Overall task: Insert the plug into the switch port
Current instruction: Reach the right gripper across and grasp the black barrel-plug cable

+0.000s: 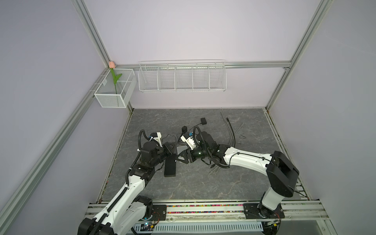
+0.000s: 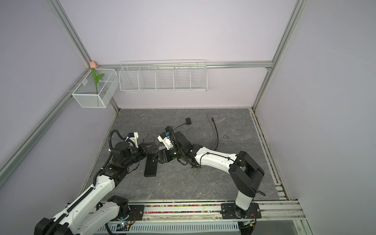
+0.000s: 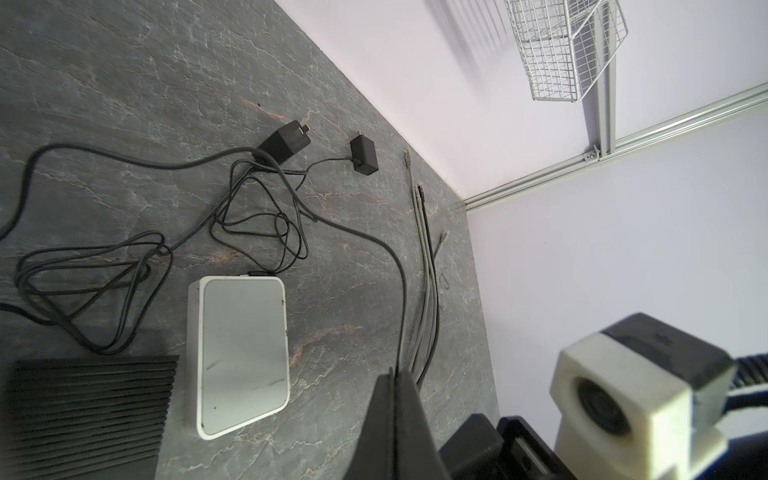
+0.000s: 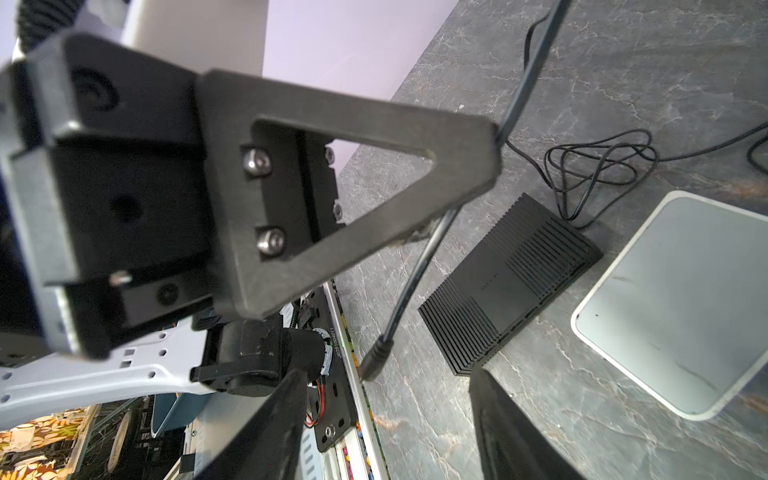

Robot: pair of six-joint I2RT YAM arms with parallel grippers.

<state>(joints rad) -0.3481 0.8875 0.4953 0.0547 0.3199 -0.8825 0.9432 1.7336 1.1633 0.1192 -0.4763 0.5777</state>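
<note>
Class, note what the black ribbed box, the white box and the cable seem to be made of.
Black ribbed box: matte plastic, possibly metal; fine moulded fins. White box: smooth semi-gloss plastic; soft reflections, scuffs. Cable: dark rubbery sheath, probably; bends freely.

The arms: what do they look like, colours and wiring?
The left arm and right arm have white shells, black joints. Ribbed black hose follows the left; thin black wire is clipped along the right. The left tool and right tool are black; the left's hollow triangular finger carries silver screws.
</note>
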